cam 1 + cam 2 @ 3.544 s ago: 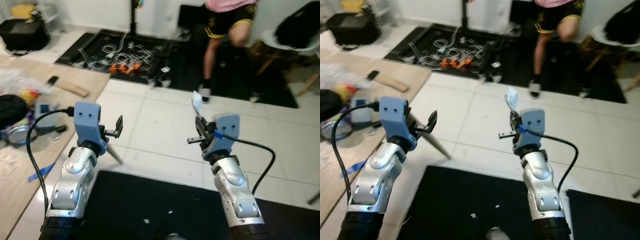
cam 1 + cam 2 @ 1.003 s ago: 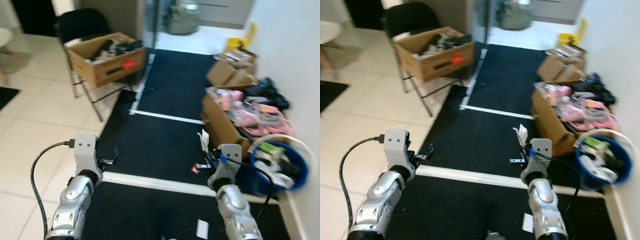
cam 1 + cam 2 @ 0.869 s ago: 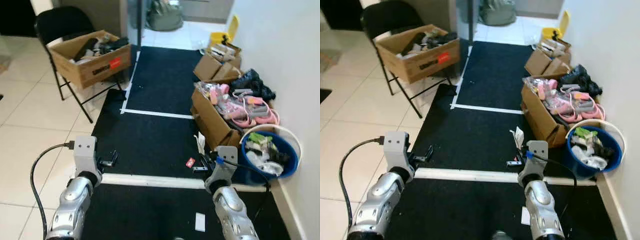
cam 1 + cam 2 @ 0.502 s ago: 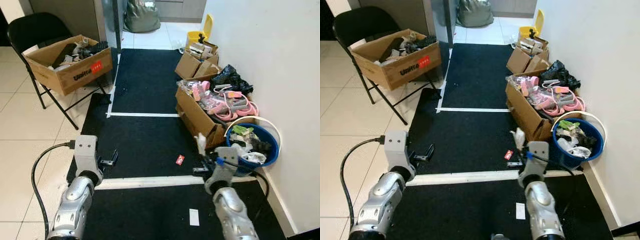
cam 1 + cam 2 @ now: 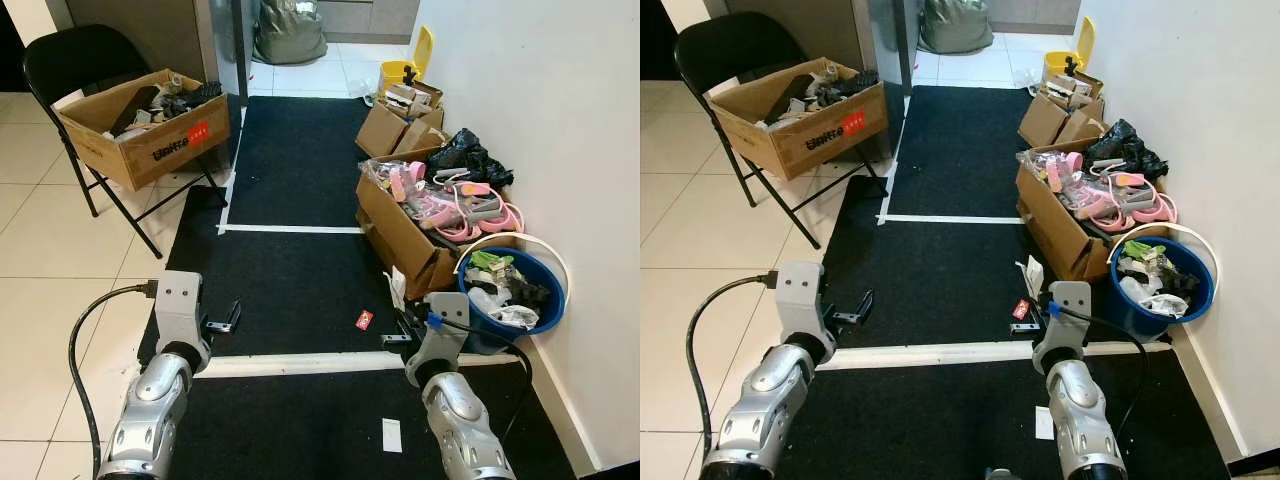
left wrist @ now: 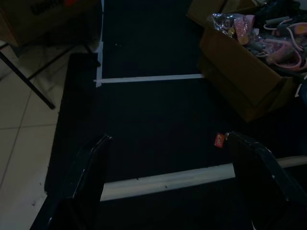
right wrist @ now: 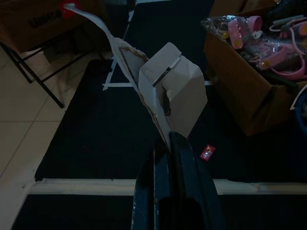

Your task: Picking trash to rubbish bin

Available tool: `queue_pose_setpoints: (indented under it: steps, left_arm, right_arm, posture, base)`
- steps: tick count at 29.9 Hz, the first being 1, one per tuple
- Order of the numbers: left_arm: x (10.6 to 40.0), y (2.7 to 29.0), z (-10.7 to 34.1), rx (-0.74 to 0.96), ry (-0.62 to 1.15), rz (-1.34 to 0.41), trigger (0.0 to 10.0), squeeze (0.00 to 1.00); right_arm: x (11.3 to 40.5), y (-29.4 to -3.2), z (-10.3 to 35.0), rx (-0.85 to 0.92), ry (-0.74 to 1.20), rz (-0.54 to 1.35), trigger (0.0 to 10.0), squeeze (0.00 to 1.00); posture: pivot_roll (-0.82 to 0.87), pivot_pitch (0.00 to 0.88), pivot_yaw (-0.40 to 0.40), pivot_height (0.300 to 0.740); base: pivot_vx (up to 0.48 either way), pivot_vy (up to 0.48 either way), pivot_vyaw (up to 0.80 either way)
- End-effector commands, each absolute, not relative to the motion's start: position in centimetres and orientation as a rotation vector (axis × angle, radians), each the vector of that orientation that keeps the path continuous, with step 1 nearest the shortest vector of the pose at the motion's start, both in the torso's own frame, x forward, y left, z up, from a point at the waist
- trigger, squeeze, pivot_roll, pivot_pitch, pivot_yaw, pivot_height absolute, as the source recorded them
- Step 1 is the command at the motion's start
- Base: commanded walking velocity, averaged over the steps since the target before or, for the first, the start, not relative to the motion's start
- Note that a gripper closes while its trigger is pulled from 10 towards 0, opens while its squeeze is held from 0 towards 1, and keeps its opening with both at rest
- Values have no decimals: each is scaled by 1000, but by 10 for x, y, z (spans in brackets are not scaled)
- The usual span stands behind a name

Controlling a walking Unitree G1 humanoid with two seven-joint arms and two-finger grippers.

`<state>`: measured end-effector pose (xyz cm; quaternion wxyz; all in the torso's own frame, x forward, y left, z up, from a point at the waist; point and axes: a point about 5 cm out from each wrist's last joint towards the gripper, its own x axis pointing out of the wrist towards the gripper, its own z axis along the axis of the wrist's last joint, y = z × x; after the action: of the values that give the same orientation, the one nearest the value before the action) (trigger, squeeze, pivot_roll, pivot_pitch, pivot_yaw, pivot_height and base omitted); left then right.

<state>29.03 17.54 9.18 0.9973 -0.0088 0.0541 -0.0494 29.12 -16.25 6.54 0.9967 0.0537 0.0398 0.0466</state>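
1. Right gripper (image 7: 165,139): fingers pressed together on a torn scrap of white card or paper (image 7: 165,91). The scrap stands up past the fingertips, gripped by its lower edge, so most of it rides clear of the floor while the robot is on its feet. The head views show the same scrap as a pale flag above the gripper (image 5: 398,287).

2. Left gripper (image 6: 168,158): fingers spread wide with nothing between them, only black mat (image 6: 153,110) beyond. It is held forward at about the same height as the right, probably kept free for a second pickup.

3. Rubbish bin (image 5: 512,300): a blue tub with a white hoop rim, set against the wall, ahead and to the right of the right gripper and near it. It is already heaped with mixed waste, so the scrap will likely land on top of the pile, not drop in deep.

4. Loose trash on the mat: a small red wrapper (image 5: 364,320) just ahead of the white tape strip (image 5: 300,362), and a white slip (image 5: 391,434) nearer the robot. Both count as remaining work.

5. Surroundings: an open cardboard box (image 5: 400,235) of pink items stands just beside the bin. A second box (image 5: 145,120) rests on a black folding chair far left.

6. Judgement: carry phase, near its end; next comes reaching right over the rim and letting go.
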Motion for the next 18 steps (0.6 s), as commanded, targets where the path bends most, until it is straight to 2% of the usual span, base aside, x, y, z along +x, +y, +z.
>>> queue_pose_setpoints:
  steps: [1,18]
  left_arm:
    - [289,177,90,2,111,-102,10000,0]
    - [291,180,94,12,103,-96,10000,0]
  right_arm:
    - [290,-164,61,91,97,95,10000,0]
    - [289,-165,59,93,106,92,10000,0]
  posture:
    - [31,129,8,740]
    - [40,144,9,740]
  base:
    - [277,0,0]
    - [286,0,0]
